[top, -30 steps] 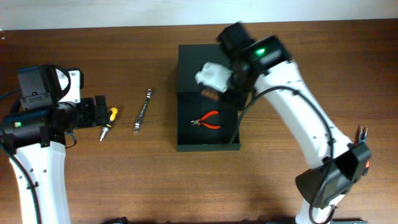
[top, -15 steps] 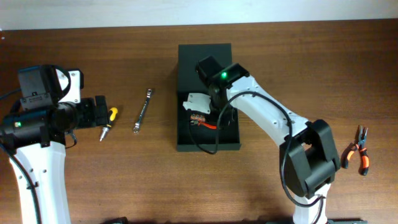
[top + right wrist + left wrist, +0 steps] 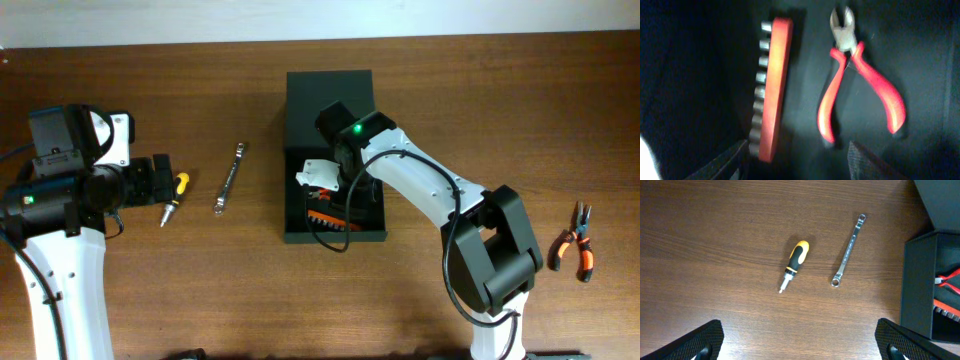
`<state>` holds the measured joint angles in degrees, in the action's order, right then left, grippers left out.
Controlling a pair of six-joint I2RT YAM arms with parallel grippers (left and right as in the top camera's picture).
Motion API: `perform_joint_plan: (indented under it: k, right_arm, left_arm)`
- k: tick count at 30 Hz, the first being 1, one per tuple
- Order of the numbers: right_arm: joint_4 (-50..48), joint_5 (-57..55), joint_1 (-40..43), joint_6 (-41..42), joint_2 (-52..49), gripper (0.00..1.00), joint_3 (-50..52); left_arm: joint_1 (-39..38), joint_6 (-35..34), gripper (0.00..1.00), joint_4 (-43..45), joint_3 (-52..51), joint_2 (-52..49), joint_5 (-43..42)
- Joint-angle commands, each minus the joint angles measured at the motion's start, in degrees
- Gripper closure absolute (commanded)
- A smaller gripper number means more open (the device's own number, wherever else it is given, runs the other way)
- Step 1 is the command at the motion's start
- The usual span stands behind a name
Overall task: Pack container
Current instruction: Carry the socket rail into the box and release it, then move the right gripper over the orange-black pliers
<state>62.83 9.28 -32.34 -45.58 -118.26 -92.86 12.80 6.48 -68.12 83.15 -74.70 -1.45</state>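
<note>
The black container (image 3: 335,236) lies mid-table with its flap lid (image 3: 328,100) folded back. My right gripper (image 3: 324,193) reaches down into it. In the right wrist view its fingers (image 3: 867,162) stand apart and the gripper (image 3: 797,166) is open, with nothing between them. Just ahead, on the box floor, lie an orange socket rail (image 3: 773,85) and red-handled cutters (image 3: 855,80). My left gripper (image 3: 800,349) hovers wide open at the left, above bare table. A yellow-and-black screwdriver (image 3: 794,265) and a steel wrench (image 3: 849,250) lie ahead of it.
Orange-and-black pliers (image 3: 579,246) lie on the table at the far right. The screwdriver (image 3: 175,195) and the wrench (image 3: 230,178) sit between my left arm and the container's left wall (image 3: 917,280).
My right arm has come down into the container with the socket rail and its jaws have parted; the rail now lies on the box floor beside the cutters. The left arm has not moved.
</note>
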Motion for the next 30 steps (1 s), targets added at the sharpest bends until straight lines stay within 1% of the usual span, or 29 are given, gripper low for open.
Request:
perform_joint_plan:
  k: [1,3,5,9,14,17,19,20,24,26,30]
  right_arm:
    - [3.1,-2.9,0.2,4.3,0.6,0.38,-5.4]
    - [5.7,-5.7,0.6,6.3,1.4,0.37,-10.1]
    - [7.5,-8.6,1.6,10.3,2.2,0.37,-15.5]
    - [12.1,-14.4,6.6,23.5,3.6,0.33,-28.3]
    - [23.9,-14.5,19.1,36.8,4.1,0.28,-43.8]
    - [30.3,-14.5,28.2,43.4,4.1,0.25,-48.2]
    - [34.2,-14.3,34.6,47.6,4.1,0.25,-49.0]
    - [34.5,-13.4,37.5,48.7,4.2,0.25,-48.8]
    - [34.5,-3.3,47.7,48.7,6.3,0.25,-45.1]
    - [34.5,-0.7,52.8,49.1,10.4,0.25,-39.1]
    - [34.5,-5.6,58.8,48.7,20.2,0.25,-25.9]
  left_arm:
    - [-0.2,0.9,0.01,-0.1,1.0,-0.2,0.2]
    - [-0.2,0.9,0.01,-0.1,1.0,-0.2,0.2]
    - [-0.2,0.9,0.01,-0.1,1.0,-0.2,0.2]
    - [-0.2,0.9,0.01,-0.1,1.0,-0.2,0.2]
    - [-0.2,0.9,0.01,-0.1,1.0,-0.2,0.2]
    - [-0.2,0.9,0.01,-0.1,1.0,-0.2,0.2]
    - [-0.2,0.6,0.01,-0.1,1.0,-0.2,0.2]
    - [-0.2,0.5,0.01,0.0,1.0,-0.2,0.2]
    - [-0.2,0.5,0.01,-0.1,1.0,-0.2,0.2]
    - [-0.2,0.4,0.01,-0.1,1.0,-0.2,0.2]
    - [-0.2,0.3,0.01,-0.1,1.0,-0.2,0.1]
